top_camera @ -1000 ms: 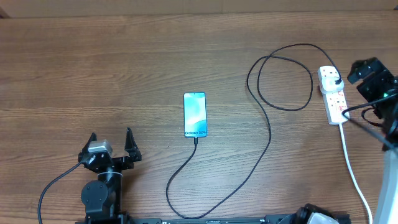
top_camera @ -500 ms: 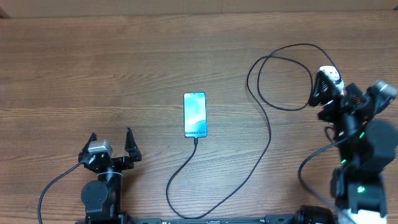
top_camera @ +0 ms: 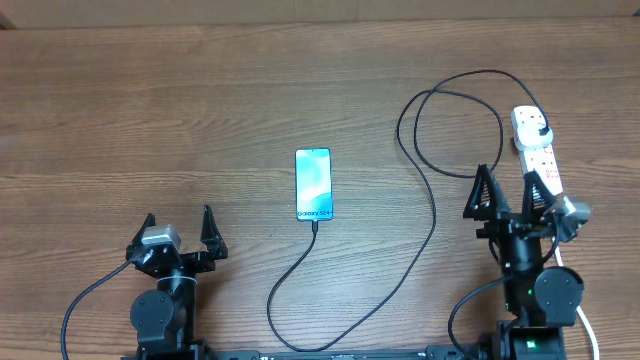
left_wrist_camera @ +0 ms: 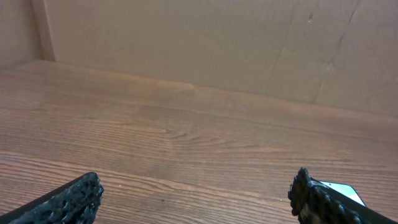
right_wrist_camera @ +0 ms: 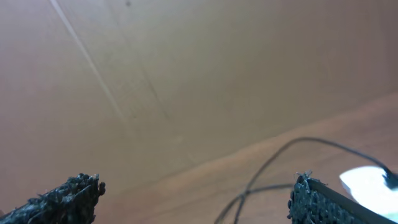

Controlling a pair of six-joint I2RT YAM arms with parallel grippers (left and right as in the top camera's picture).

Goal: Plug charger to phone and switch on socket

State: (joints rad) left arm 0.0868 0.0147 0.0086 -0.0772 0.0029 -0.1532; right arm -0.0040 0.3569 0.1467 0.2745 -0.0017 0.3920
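Observation:
The phone [top_camera: 313,184] lies flat mid-table, blue-teal screen up, "Galaxy S24" text at its near end. The charger [top_camera: 433,215], a thin black cable, runs from the phone's near end, curves along the front, loops at the back right and ends in a white plug [top_camera: 541,128] seated in the socket [top_camera: 536,150], a white power strip at the right. My left gripper [top_camera: 178,228] is open and empty at the front left. My right gripper [top_camera: 509,190] is open and empty, just left of the socket's near end. The phone's corner shows in the left wrist view [left_wrist_camera: 339,190].
The strip's thick white cord [top_camera: 585,320] runs toward the front right edge beside my right arm. A brown cardboard wall [left_wrist_camera: 199,43] stands behind the wooden table [top_camera: 200,100]. The charger's loop [right_wrist_camera: 273,168] shows in the right wrist view.
My right arm has pulled back from over the socket toward the front of the table and is still moving, gripper open. The left arm, phone and cable have not moved.

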